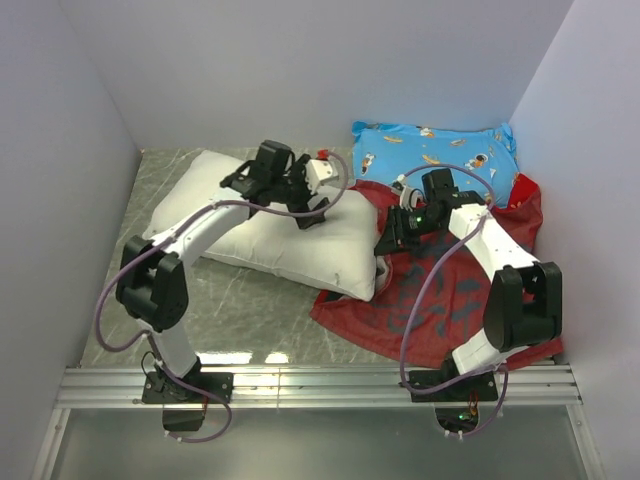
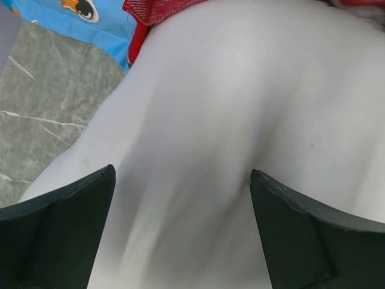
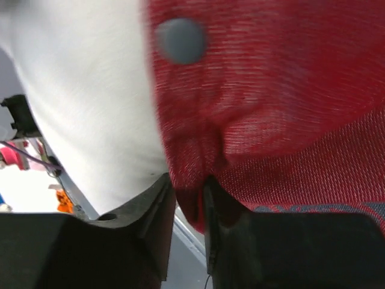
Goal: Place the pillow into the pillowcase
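The white pillow (image 1: 280, 250) lies across the middle of the table, its right end against the red pillowcase (image 1: 450, 300). My left gripper (image 1: 318, 205) hovers over the pillow's back right part. In the left wrist view the left gripper (image 2: 180, 174) stands wide open, with only the pillow (image 2: 240, 90) under the gap. My right gripper (image 1: 385, 243) is at the pillowcase's left edge, beside the pillow. In the right wrist view the right gripper (image 3: 189, 180) has its jaws narrowly parted, and a fold of the pillowcase (image 3: 289, 90) hangs between them next to the pillow (image 3: 90, 90).
A blue cartoon-print pillow (image 1: 430, 150) lies at the back right, partly under the pillowcase, and shows in the left wrist view's top left corner (image 2: 66, 18). White walls close in the left, back and right. A metal rail (image 1: 320, 385) runs along the near edge.
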`<state>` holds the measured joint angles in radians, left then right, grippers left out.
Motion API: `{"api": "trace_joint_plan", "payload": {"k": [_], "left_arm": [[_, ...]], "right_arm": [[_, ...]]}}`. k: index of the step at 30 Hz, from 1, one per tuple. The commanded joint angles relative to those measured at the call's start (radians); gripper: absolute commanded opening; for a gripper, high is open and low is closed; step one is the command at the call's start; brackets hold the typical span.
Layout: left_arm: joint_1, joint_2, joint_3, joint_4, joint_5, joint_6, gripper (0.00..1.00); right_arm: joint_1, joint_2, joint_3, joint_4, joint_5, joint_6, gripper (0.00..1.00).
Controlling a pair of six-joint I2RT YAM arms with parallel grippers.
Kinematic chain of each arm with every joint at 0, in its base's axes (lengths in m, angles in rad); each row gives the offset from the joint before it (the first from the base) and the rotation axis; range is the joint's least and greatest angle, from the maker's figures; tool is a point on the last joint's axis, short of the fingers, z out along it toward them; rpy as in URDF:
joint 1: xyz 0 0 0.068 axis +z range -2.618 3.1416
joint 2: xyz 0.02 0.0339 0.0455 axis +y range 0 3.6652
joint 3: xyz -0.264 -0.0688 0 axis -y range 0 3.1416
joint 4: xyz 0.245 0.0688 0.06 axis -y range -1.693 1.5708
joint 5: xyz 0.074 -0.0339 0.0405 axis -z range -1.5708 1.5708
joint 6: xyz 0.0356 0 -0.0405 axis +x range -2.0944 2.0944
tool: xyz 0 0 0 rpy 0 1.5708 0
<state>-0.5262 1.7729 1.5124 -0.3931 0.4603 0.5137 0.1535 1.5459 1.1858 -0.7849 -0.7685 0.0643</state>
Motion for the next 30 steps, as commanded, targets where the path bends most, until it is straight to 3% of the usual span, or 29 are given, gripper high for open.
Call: {"api": "trace_joint_plan", "payload": {"k": [1,5,8,10,14,20,26,30], "left_arm": [[0.054,-0.119,0.043,-0.177,0.200,-0.021,0.99],[0.071,-0.191,0.075,-0.438,0.311,0.254,0.99],[0.048,-0.279,-0.024,-0.464,0.282,0.354,0.99],[0.016,-0.343,-0.116,-0.422,0.256,0.349,0.99],[-0.069,-0.441,-0.279,-0.174,0.166,0.313,0.99],[-0.178,-0.494,-0.432,0.013,0.084,0.327,0.99],[-0.251,-0.469,-0.445,0.095,0.097,0.379,0.99],[-0.323,-0.445,-0.474,0.161,0.084,0.385,0.99]], "right_arm": [[-0.017,-0.021,0.018,0.035,0.001,0.038,0.39],[-0.040,-0.121,-0.126,0.027,0.017,0.045,0.61],[-0.069,-0.205,-0.210,0.009,0.055,0.023,0.65],[-0.103,-0.250,-0.242,-0.005,0.077,-0.003,0.68],[-0.132,-0.267,-0.262,-0.019,0.041,0.002,0.68],[-0.131,-0.308,-0.388,0.074,0.097,0.077,0.92],[-0.094,-0.357,-0.494,0.209,0.071,0.146,0.87],[-0.078,-0.293,-0.480,0.269,0.038,0.164,0.71]]}}
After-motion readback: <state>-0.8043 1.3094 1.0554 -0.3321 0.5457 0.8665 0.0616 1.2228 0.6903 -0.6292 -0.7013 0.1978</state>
